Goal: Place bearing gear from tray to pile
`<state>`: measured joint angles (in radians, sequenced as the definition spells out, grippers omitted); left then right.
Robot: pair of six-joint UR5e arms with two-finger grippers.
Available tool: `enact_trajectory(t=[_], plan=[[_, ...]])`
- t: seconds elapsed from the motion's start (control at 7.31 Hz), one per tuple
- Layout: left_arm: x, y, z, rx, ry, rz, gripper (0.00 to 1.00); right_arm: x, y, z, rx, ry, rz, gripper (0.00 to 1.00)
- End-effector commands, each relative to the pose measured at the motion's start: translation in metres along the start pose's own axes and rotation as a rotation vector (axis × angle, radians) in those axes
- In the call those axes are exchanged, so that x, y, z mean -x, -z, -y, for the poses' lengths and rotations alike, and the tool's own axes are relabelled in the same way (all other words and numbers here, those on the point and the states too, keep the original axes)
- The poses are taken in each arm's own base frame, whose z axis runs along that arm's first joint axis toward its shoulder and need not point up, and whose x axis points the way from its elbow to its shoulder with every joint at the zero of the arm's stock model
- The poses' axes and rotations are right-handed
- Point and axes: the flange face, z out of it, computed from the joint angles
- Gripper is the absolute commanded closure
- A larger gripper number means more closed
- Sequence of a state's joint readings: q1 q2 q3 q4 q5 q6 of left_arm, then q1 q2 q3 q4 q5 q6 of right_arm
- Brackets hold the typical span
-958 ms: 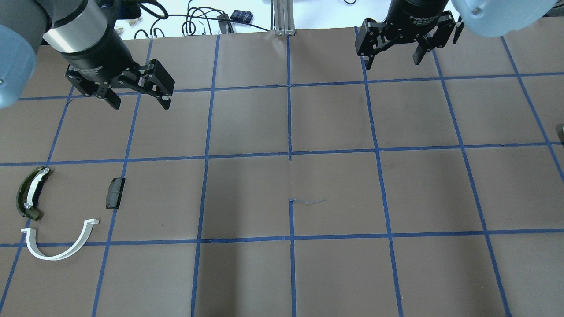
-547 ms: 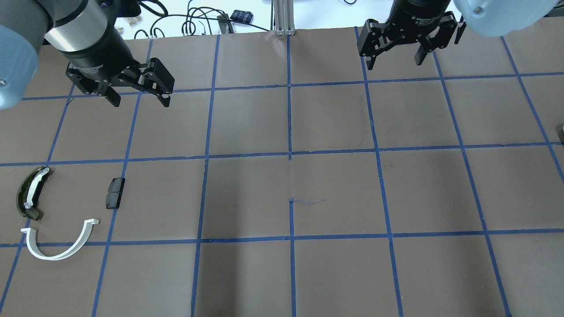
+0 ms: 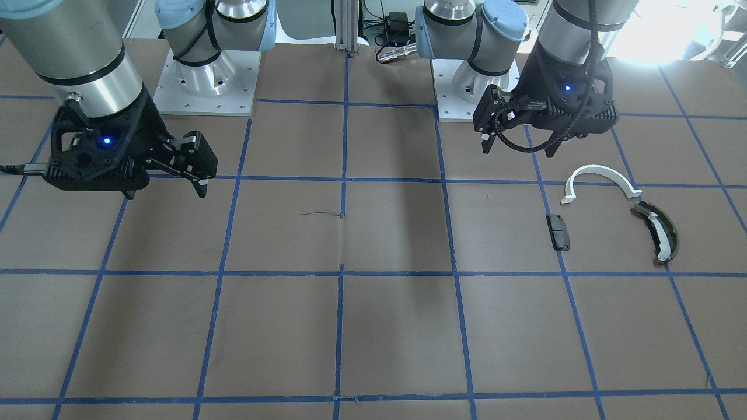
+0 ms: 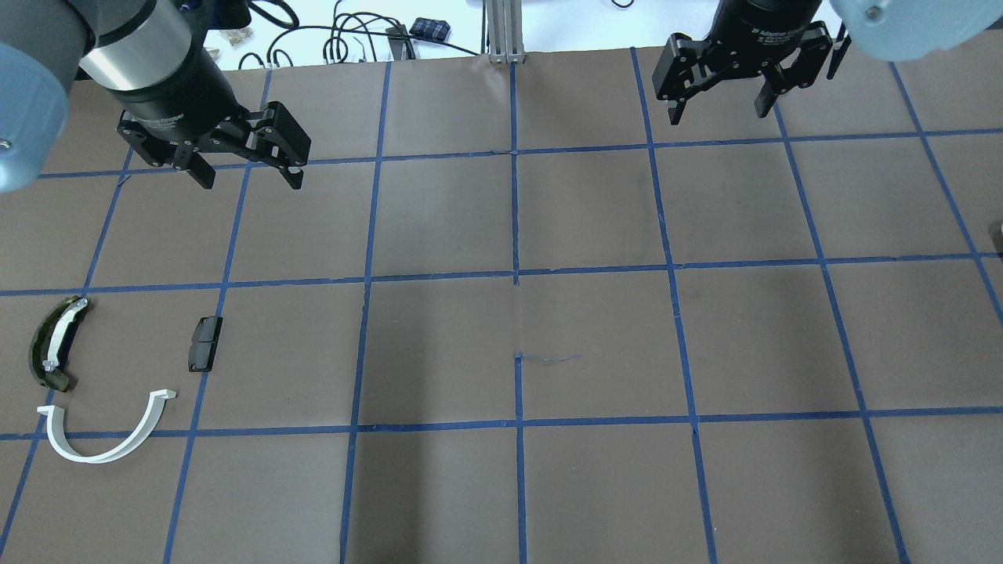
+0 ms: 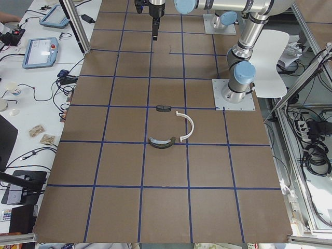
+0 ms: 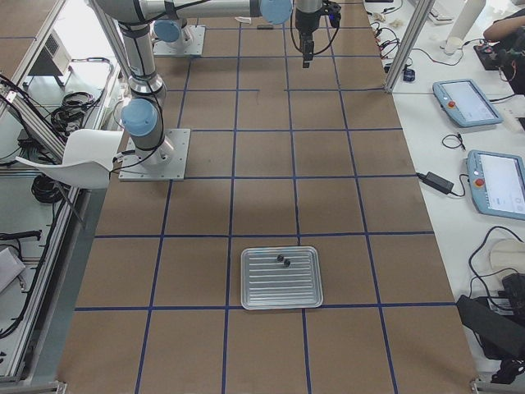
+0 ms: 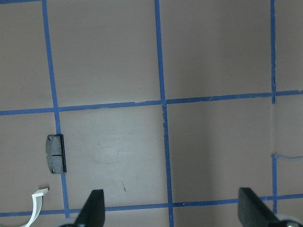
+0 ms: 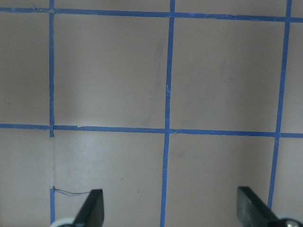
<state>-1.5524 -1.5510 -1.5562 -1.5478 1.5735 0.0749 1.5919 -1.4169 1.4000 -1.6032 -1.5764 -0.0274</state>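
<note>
The pile lies at the table's left: a white half-ring arc [image 4: 106, 439], a dark olive curved piece with a white strip [image 4: 53, 343] and a small black block [image 4: 204, 343]. They also show in the front view as the arc [image 3: 601, 175], the olive piece [image 3: 658, 232] and the block [image 3: 558, 231]. A ribbed metal tray [image 6: 281, 287] shows only in the right side view, with two small dark parts [image 6: 283, 261] on it. My left gripper [image 4: 251, 182] hovers open and empty beyond the pile. My right gripper [image 4: 718, 116] hovers open and empty at the far right.
The brown table is marked with a blue tape grid [image 4: 515, 278]. Cables and a small device [image 4: 429, 28] lie beyond the far edge. The left wrist view shows the black block [image 7: 56, 153] and the arc's tip [image 7: 37, 208]. The right wrist view shows only bare mat.
My right gripper has shifted to the right in the overhead view. My left gripper has hardly moved. The pile is unchanged.
</note>
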Motion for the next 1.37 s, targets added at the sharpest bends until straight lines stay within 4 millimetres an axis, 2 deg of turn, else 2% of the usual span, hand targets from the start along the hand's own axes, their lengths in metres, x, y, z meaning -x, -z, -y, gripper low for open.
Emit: enact_trajectory(t=[0.0,0.14,0.41,0.68,0.82,0.96,1.09,1.23], plan=[[0.000,0.001,0.001,-0.003,0.000,-0.001,0.00,-0.009,0.001,0.002,-0.004,0.145,-0.026,0.00],[0.000,0.001,0.001,-0.002,0.001,0.001,0.00,-0.036,0.000,0.006,0.003,0.243,-0.036,0.00],[0.000,0.000,0.001,-0.001,0.001,-0.006,0.00,-0.138,0.003,0.008,0.019,0.344,-0.037,0.00],[-0.001,0.001,0.001,-0.003,0.001,-0.006,0.00,-0.216,0.009,-0.005,0.015,0.267,-0.046,0.00],[-0.001,0.000,0.001,-0.001,0.001,-0.006,0.00,-0.266,0.008,-0.016,0.019,0.221,-0.047,0.00],[-0.001,-0.001,0.000,0.000,0.001,-0.006,0.00,-0.330,-0.002,-0.036,0.033,0.125,-0.030,0.00],[-0.001,-0.002,-0.002,0.002,0.001,-0.006,0.00,-0.391,-0.031,-0.053,0.076,0.059,-0.010,0.00],[-0.001,-0.003,-0.002,0.005,0.000,-0.006,0.00,-0.435,-0.073,-0.069,0.133,-0.010,0.041,0.00]])
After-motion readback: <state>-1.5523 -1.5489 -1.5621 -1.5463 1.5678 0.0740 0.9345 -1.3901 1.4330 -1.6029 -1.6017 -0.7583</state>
